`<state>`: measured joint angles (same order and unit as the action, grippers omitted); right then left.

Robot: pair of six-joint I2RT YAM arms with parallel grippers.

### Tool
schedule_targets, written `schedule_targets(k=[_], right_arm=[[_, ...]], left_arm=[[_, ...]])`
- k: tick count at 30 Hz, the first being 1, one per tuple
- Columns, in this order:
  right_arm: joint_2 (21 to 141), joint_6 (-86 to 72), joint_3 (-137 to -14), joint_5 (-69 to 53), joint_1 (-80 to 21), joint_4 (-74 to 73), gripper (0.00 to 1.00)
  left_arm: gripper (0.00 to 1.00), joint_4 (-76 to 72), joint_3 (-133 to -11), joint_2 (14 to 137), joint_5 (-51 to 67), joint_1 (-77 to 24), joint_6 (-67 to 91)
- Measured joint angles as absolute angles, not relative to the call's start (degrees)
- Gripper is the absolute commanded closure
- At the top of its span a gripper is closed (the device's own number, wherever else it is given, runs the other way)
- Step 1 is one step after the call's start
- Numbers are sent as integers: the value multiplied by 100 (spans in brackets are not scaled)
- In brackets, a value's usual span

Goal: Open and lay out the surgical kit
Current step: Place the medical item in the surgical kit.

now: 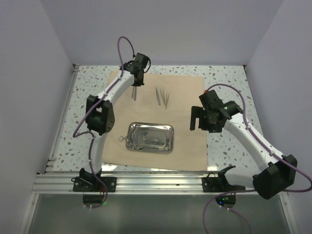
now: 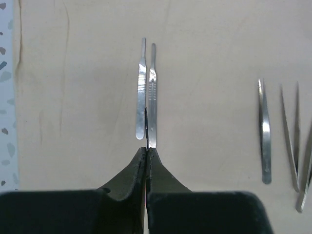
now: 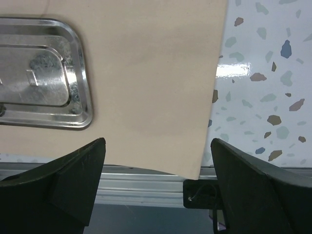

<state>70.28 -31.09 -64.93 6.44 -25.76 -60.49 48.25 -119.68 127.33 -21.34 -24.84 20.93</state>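
Kit wrap (image 1: pixel 187 141) lies open and flat on the bench (image 1: pixel 229 83). From above, two handles (image 1: pixel 134 92) lie just ahead of the left end effector (image 1: pixel 136 84), with tweezers (image 1: pixel 163 97) to its right. The tray (image 1: pixel 168 130), back toward its base, holds instruments (image 1: pixel 132 141), so I judge the layout about half done.

Left wrist: the left end effector (image 2: pixel 146 150) is pressed shut with its tips at the handles' (image 2: pixel 141 97) near ends. Whether it pinches one, I cannot tell. The tweezers (image 2: pixel 264 131) lie well apart to the right.

Right wrist: the right end effector (image 3: pixel 158 144) hangs wide and empty over the wrap (image 3: pixel 156 73), with the tray (image 3: pixel 80 73) ahead-left. Nothing blocks it.
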Motion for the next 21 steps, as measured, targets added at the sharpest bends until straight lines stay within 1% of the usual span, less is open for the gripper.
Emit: schedule_targets(k=[2,4,5,7,8,10,11,13,15,18,21], right_arm=[[7137,-3131,-6589,646,-2576,-6047,7],[7234,-3157,-6687,652,-2576,-6058,7],[7279,-3175,-6731,655,-2576,-6064,7],[7347,-3212,-6794,657,-2576,-6066,7],[7382,-3225,-6816,659,-2574,-6084,7],[7454,-3247,-6853,679,-2576,-6106,8],[7487,-3258,-6864,685,-2576,-6117,8],[7546,-3264,-6888,696,-2574,-6154,8],[7594,-3267,-6906,698,-2574,-6180,8],[7627,-3293,-6941,694,-2576,-6180,8],[7686,-3304,-6971,683,-2576,-6160,8]], left_arm=[[100,4790,-12396,13185,-2139,-2342,1946],[92,4674,-12610,13537,-2139,-2224,1826],[85,4598,-12623,13653,-2139,-2176,1774],[75,4491,-12623,13834,-2137,-2097,1671],[64,4410,-12623,13906,-2137,-2067,1636],[51,4235,-12623,14009,-2132,-2023,1531],[38,4169,-12623,14033,-2134,-2010,1509],[28,4047,-12641,14073,-2137,-1988,1470],[26,3970,-12650,14077,-2137,-1986,1437],[29,3918,-12621,14044,-2115,-1990,1435],[33,3872,-12029,13642,-1951,-1990,1433]])
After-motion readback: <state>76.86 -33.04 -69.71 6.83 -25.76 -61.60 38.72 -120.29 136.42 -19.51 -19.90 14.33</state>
